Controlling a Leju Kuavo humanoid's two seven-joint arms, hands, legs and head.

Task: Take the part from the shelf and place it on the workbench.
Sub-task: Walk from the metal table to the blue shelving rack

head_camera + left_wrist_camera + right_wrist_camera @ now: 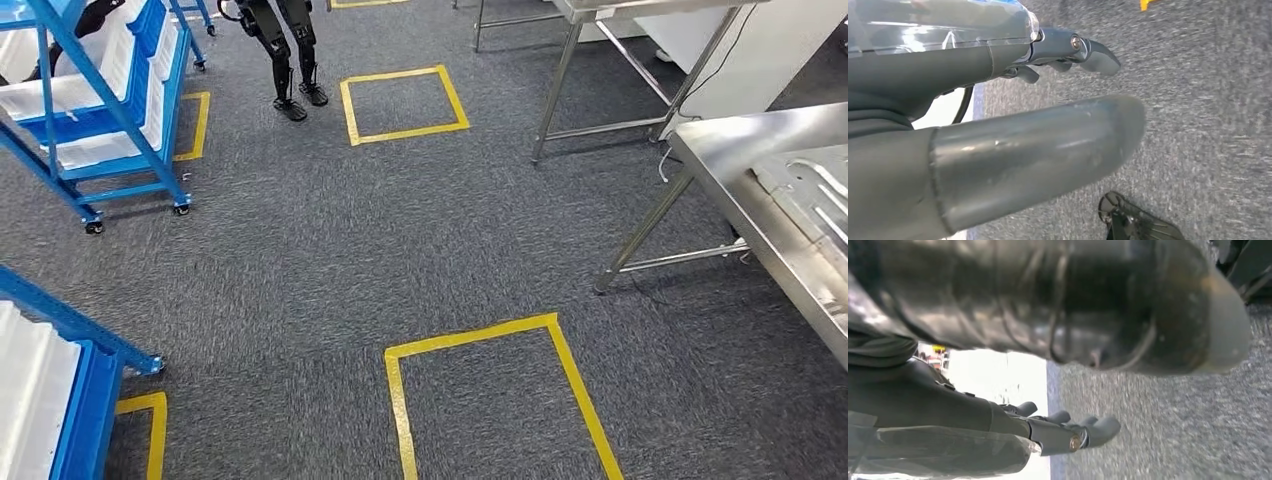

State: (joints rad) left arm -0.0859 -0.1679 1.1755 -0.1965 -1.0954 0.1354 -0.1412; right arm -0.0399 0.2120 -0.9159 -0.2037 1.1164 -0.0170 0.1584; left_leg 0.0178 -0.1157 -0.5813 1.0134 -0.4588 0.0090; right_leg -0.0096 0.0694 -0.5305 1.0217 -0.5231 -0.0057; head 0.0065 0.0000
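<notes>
Head view: blue shelf (120,110) stands far left of the steel desk (760,190), yellow floor square (500,400) between them. Can't pick out the part on any shelf tray; a pressed sheet lies on the desk.
Left wrist view: left robot hand (1038,115) empty, fingers spread over carpet.
Right wrist view: right robot hand (1063,405) likewise. Judging by layout, left hand is nearer the shelf.

Workbench (790,215) cut off at edge.
</notes>
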